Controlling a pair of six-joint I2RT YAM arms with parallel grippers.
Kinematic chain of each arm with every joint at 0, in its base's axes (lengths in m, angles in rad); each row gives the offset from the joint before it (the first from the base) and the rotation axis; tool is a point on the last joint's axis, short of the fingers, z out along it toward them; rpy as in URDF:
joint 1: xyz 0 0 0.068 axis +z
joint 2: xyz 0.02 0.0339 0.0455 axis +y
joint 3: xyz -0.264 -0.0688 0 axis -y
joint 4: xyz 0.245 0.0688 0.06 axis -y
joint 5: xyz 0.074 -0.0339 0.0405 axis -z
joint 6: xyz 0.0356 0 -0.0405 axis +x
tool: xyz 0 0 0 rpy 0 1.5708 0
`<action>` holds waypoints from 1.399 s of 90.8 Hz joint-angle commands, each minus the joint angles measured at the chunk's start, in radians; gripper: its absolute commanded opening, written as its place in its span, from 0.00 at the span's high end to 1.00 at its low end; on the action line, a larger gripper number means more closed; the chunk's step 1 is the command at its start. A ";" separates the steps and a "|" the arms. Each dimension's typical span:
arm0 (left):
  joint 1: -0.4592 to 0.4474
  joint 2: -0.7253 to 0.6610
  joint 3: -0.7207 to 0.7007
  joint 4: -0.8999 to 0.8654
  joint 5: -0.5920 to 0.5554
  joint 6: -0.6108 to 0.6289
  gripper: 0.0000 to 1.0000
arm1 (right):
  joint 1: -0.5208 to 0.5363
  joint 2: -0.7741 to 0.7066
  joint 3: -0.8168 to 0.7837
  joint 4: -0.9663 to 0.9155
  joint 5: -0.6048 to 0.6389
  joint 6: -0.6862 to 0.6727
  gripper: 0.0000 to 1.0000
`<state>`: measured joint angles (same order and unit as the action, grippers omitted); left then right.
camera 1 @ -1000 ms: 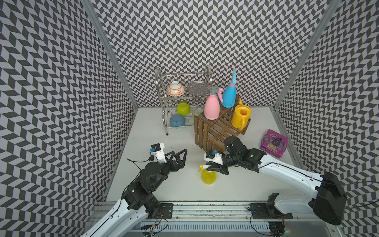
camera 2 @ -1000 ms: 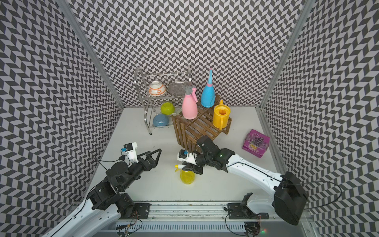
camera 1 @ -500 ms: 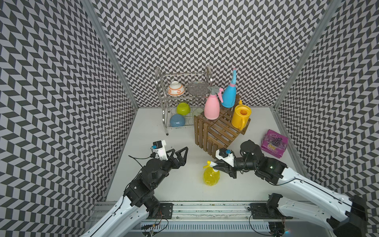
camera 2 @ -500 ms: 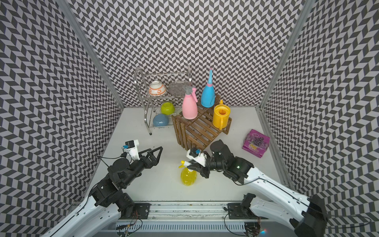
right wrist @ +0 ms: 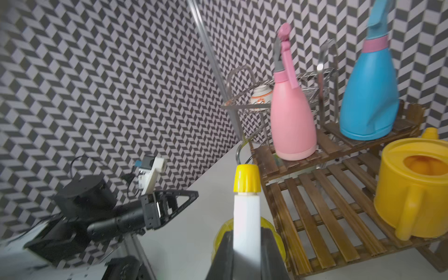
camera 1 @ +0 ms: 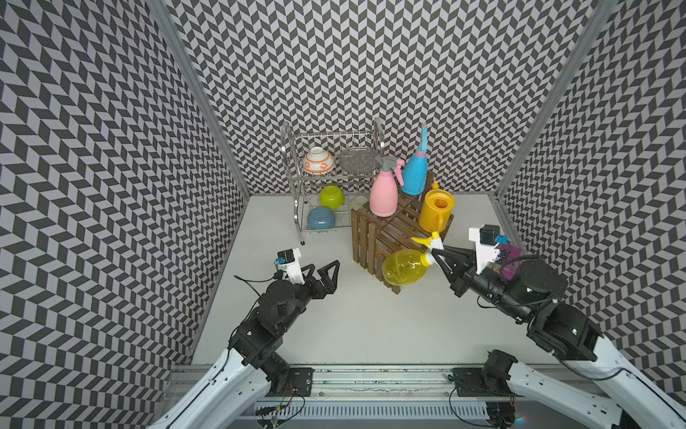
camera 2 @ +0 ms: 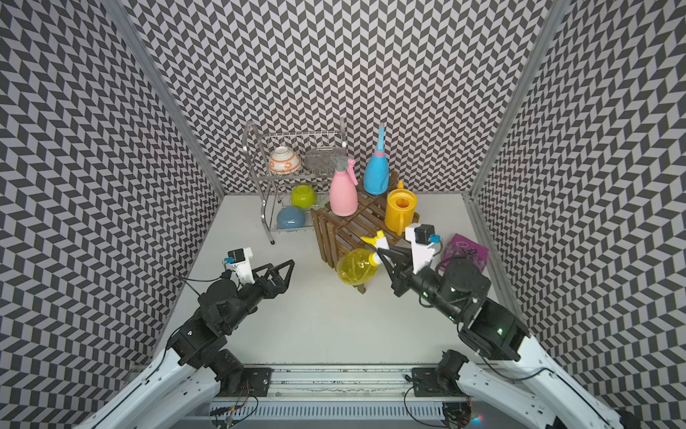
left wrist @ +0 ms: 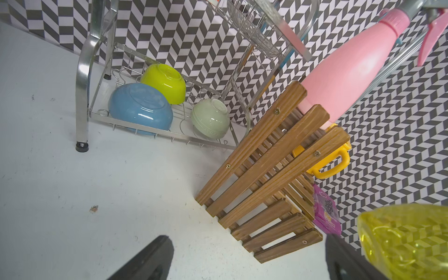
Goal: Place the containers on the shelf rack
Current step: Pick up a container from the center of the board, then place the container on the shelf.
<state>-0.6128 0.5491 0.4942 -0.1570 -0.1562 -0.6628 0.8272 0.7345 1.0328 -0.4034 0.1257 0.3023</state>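
Lifted off the table in the last second, the translucent yellow round spray bottle point(camera 1: 404, 266) is held by its neck in the clamped right gripper point(camera 1: 435, 256) just beside the shelf rack point(camera 1: 371, 234), seemingly so its round body can be set on the free lower slats. The left gripper point(camera 1: 323, 268) is left spread wide and empty.

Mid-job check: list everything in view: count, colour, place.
shelf rack: one, brown, centre back.
pink spray bottle: one, pink, top tier.
blue spray bottle: one, blue, top tier.
watering can: one, yellow, lower tier.
round spray bottle: one, translucent yellow, held before the rack.
dish rack: one, silver, left of shelf rack.
bowls: four; white-orange its upper tier; lime, blue, pale green its lower tier.
mesh basket: one, grey, dish rack's upper tier.
package: one, purple, right of shelf rack.
left gripper: one, black, jaws open, empty.
right gripper: one, black, jaws shut on round spray bottle.
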 commanded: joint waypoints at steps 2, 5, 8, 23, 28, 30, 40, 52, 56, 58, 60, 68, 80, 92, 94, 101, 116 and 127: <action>0.029 0.014 0.049 0.038 0.053 0.035 0.00 | 0.003 0.112 0.078 -0.053 0.233 0.115 1.00; 0.034 0.013 0.050 0.035 0.059 0.036 0.00 | 0.002 0.147 0.104 -0.068 0.268 0.139 1.00; 0.041 0.010 0.053 0.031 0.063 0.038 0.00 | 0.002 0.183 0.138 -0.090 0.302 0.167 1.00; 0.058 -0.016 0.045 0.018 0.072 0.034 0.00 | 0.004 0.333 0.264 -0.198 0.407 0.270 1.00; 0.063 -0.021 0.037 0.019 0.076 0.030 0.00 | 0.005 0.362 0.276 -0.200 0.424 0.280 1.00; 0.064 -0.023 0.036 0.019 0.077 0.029 0.00 | 0.006 0.370 0.278 -0.194 0.431 0.282 1.00; 0.069 -0.024 0.029 0.023 0.086 0.025 0.00 | 0.013 0.407 0.293 -0.169 0.477 0.266 1.00; 0.071 -0.023 0.030 0.023 0.092 0.025 0.00 | 0.025 0.479 0.334 -0.166 0.536 0.225 1.00; 0.071 -0.025 0.029 0.020 0.092 0.025 0.00 | 0.030 0.503 0.353 -0.179 0.550 0.218 0.99; 0.072 -0.027 0.028 0.018 0.092 0.025 0.00 | 0.032 0.515 0.359 -0.183 0.558 0.216 0.99; 0.073 -0.027 0.027 0.016 0.092 0.025 0.00 | 0.035 0.523 0.364 -0.186 0.563 0.213 0.98; 0.075 -0.039 0.027 0.009 0.088 0.025 0.00 | 0.046 0.544 0.375 -0.196 0.579 0.202 0.96; 0.079 -0.057 0.017 0.002 0.085 0.022 0.00 | 0.056 0.557 0.379 -0.203 0.591 0.180 0.94; 0.079 -0.057 0.013 0.003 0.090 0.016 0.00 | 0.069 0.571 0.403 -0.222 0.602 0.162 0.92; 0.079 -0.058 0.013 0.004 0.092 0.016 0.00 | 0.071 0.573 0.407 -0.225 0.605 0.159 0.92; 0.078 -0.055 0.015 0.006 0.095 0.015 0.00 | 0.075 0.583 0.414 -0.228 0.610 0.152 0.90; 0.081 -0.061 0.017 0.000 0.095 0.015 0.00 | 0.078 0.603 0.413 -0.219 0.593 0.146 0.85; 0.081 -0.070 0.017 -0.010 0.092 0.014 0.00 | 0.078 0.616 0.412 -0.210 0.590 0.142 0.82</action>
<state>-0.5381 0.4942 0.5091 -0.1581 -0.0727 -0.6483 0.8970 1.3354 1.4216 -0.6510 0.7036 0.4561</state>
